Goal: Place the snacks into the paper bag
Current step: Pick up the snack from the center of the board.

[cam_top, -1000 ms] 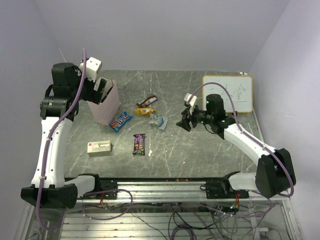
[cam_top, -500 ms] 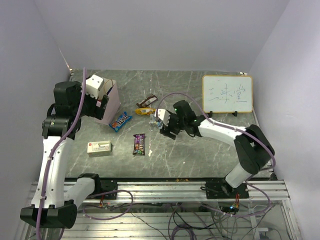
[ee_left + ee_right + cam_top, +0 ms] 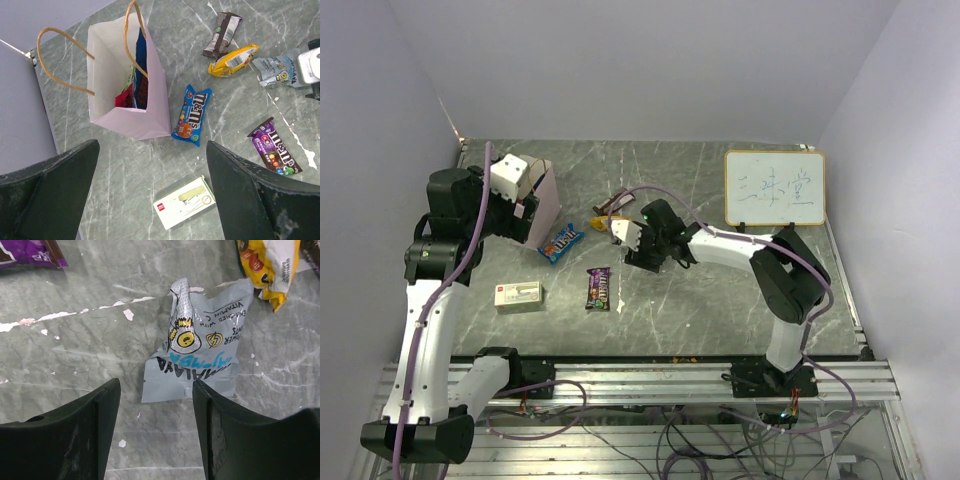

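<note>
The pale pink paper bag (image 3: 127, 85) (image 3: 546, 196) stands open at the back left, with red and blue snacks inside. My left gripper (image 3: 152, 145) (image 3: 525, 218) hangs open above the table just in front of the bag, holding nothing. Loose snacks lie to the right: a blue packet (image 3: 192, 114) (image 3: 561, 242), a purple one (image 3: 274, 152) (image 3: 599, 288), a brown one (image 3: 222, 35), a yellow one (image 3: 234, 59) (image 3: 267, 265) and a silver-grey one (image 3: 200, 347) (image 3: 280, 70). My right gripper (image 3: 156, 387) (image 3: 640, 255) is open right over the silver-grey packet's near edge.
A pale box with a red mark (image 3: 518, 294) (image 3: 185, 202) lies at the front left. A framed whiteboard (image 3: 775, 187) stands at the back right. White flecks dot the grey marble tabletop (image 3: 700, 300).
My right arm has swung left from beside the whiteboard to the silver-grey packet. My left arm has pulled back from the bag's mouth and sunk slightly.
</note>
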Controlling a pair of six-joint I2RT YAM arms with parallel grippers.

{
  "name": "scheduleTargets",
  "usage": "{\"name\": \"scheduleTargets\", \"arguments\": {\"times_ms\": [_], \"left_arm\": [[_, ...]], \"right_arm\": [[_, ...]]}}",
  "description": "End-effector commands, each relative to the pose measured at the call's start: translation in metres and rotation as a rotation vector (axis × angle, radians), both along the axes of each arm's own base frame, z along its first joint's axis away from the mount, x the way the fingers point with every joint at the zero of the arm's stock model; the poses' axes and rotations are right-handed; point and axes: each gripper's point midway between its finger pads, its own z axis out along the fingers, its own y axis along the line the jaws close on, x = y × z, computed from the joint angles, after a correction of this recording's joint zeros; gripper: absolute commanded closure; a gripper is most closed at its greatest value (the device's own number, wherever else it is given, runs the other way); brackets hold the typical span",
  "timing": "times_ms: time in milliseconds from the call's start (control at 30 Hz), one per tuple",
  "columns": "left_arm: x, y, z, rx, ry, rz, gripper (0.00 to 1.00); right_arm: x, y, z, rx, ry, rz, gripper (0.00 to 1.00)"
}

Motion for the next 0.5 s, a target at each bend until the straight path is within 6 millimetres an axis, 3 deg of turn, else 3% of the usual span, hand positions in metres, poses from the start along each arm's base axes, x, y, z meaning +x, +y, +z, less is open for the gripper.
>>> {"name": "scheduleTargets", "arguments": {"times_ms": [0,467], "left_arm": [[0.002,-0.001,0.008,-0.005,-0.049,-0.019,0.00],[0.000,-0.002,0.008,-0.002,-0.057,-0.026,0.00]], "right_arm": [[0.004,-0.001,-0.005,-0.035,-0.007,-0.008,0.42],[0.010,-0.012,-0.029,-0.085,0.002,-0.048,0.57]]}}
